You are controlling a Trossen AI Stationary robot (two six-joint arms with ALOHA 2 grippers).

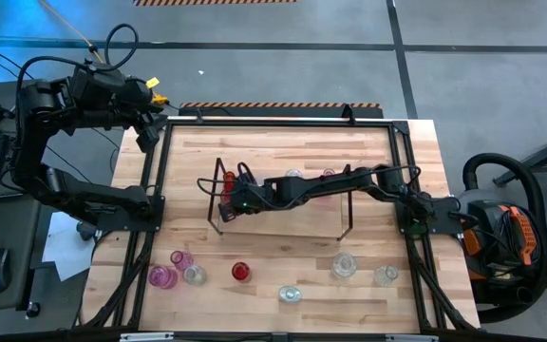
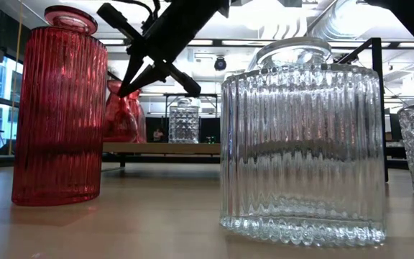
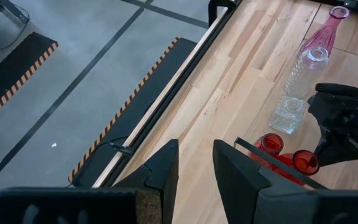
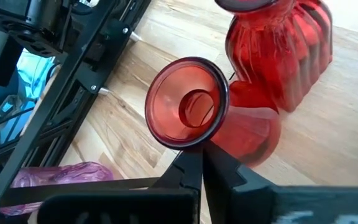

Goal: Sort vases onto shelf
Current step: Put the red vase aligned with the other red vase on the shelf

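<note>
While you look down from the high view, you see the right gripper [image 1: 228, 193] stretched across the pale plank table [image 1: 283, 152] to the left end of the shelf [image 1: 345, 217], a thin black wire rack, and the left gripper [image 1: 150, 130] waiting beyond the table's far left corner; loose vases sit along the near edge, among them a small red vase [image 1: 241, 272] and a pink vase [image 1: 162, 276]. From the low view you face a tall ribbed red vase [image 2: 58, 108] and a wide ribbed clear vase [image 2: 302, 144], glossy glass on the wood. Your left wrist view shows its dark fingers [image 3: 160, 171] parted, holding nothing. Your right wrist view shows its fingers [image 4: 191, 171] closed together under the flared rim of a red funnel-mouthed vase [image 4: 188, 102], just beside a rounder fluted red vase [image 4: 284, 43]; you cannot tell whether they pinch it
</note>
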